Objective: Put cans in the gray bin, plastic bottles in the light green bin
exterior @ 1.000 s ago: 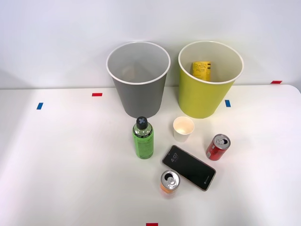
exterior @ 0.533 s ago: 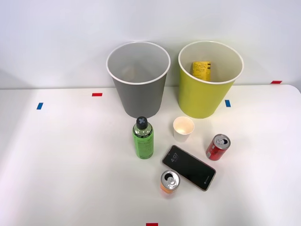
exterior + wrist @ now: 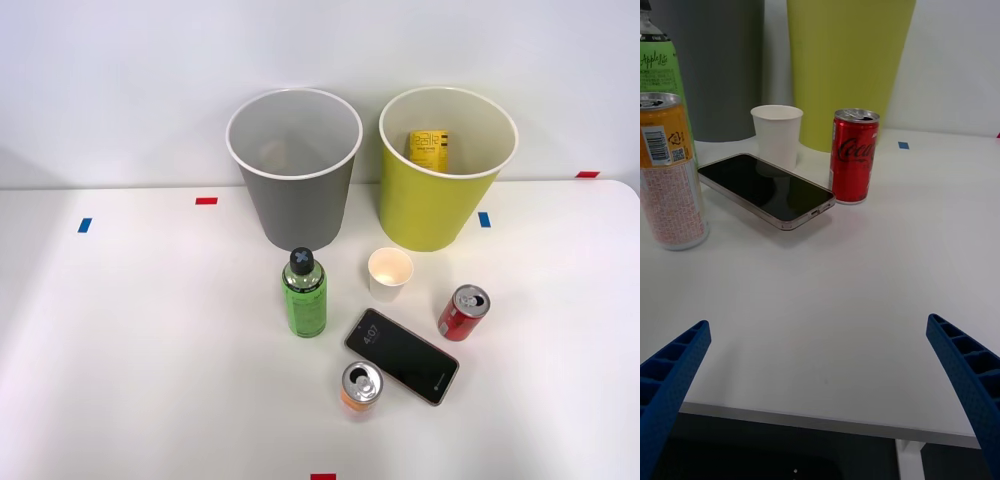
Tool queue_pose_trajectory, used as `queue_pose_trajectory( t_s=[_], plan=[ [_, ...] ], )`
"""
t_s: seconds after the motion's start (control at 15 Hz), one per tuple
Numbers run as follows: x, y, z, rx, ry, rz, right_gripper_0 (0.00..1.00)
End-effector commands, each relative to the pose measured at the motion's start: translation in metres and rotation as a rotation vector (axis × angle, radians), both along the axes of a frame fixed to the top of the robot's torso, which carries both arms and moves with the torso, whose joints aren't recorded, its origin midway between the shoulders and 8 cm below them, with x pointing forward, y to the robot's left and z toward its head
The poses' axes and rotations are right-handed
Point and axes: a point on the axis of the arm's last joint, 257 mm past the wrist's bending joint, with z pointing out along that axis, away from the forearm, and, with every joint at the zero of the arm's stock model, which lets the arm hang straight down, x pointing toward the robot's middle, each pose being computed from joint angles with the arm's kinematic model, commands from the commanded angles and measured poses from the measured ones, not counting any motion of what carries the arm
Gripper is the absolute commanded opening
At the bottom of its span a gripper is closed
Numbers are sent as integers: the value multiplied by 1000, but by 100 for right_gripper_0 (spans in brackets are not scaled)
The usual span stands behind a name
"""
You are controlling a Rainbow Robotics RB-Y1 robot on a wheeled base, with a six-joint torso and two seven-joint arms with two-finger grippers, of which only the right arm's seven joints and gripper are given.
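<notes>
On the white table stand a red can (image 3: 463, 312) (image 3: 854, 156) and an orange can (image 3: 360, 386) (image 3: 668, 171), both upright. A clear bottle with a green label and a black cap (image 3: 304, 293) (image 3: 659, 65) stands in front of the gray bin (image 3: 294, 165) (image 3: 711, 64). The light green bin (image 3: 446, 165) (image 3: 846, 64) beside it holds a yellow item. My right gripper (image 3: 820, 390) hangs open at the table's near edge, its blue fingers (image 3: 966, 371) spread wide, with the red can well beyond them.
A white paper cup (image 3: 389, 273) (image 3: 776, 135) stands in front of the bins. A dark phone (image 3: 402, 355) (image 3: 766, 190) lies flat between the two cans. Small red and blue tape marks (image 3: 206, 201) dot the table.
</notes>
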Motion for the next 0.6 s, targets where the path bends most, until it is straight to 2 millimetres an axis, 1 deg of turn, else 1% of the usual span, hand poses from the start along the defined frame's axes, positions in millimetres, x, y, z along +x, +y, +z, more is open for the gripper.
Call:
queue_pose_trajectory(
  t_s=[0.07, 0.6],
  plan=[
    [0, 0, 0, 0, 0, 0, 100],
    [0, 0, 0, 0, 0, 0, 100]
  ],
)
